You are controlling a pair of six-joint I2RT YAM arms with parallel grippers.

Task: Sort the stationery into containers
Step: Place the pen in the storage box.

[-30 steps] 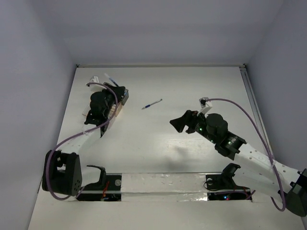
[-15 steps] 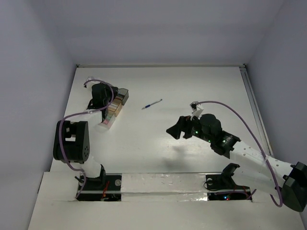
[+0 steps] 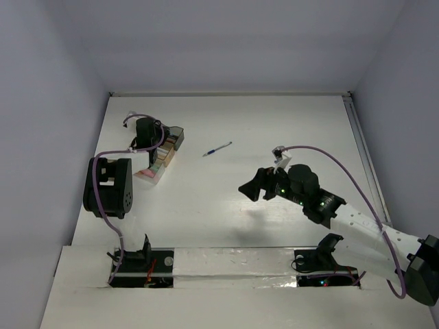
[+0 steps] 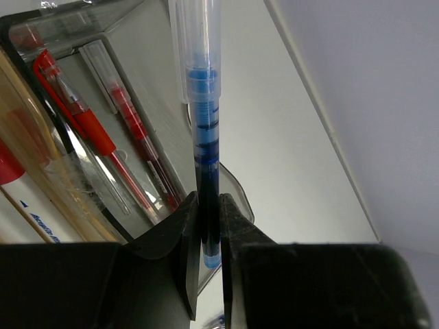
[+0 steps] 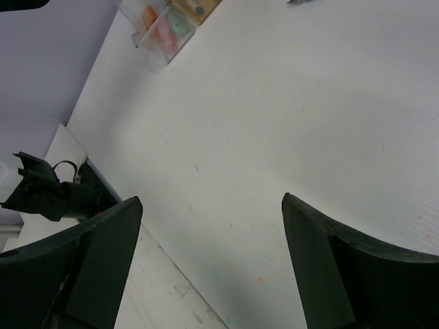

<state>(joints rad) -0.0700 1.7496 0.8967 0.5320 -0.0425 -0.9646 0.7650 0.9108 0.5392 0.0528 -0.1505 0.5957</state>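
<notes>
Top view: my left pincer (image 3: 145, 130) stood over the cluster of trays (image 3: 159, 163) at the worktop's (image 3: 288, 123) far left; its state could not be read from there. A loose pen (image 3: 217, 149) lay on the worktop, well apart from the trays. My right pincer (image 3: 245, 188) hung above bare worktop near the middle.

Left wrist view: the left pincer was clamped on a blue-ink pen (image 4: 204, 103) with a clear barrel, pointing away. Beside it sat a smoky tray (image 4: 154, 82) containing red pens (image 4: 75, 116).

Right wrist view: the right pincer's jaws stood wide apart, holding nothing. A clear tray at upper left held orange and green pieces (image 5: 171, 31).
</notes>
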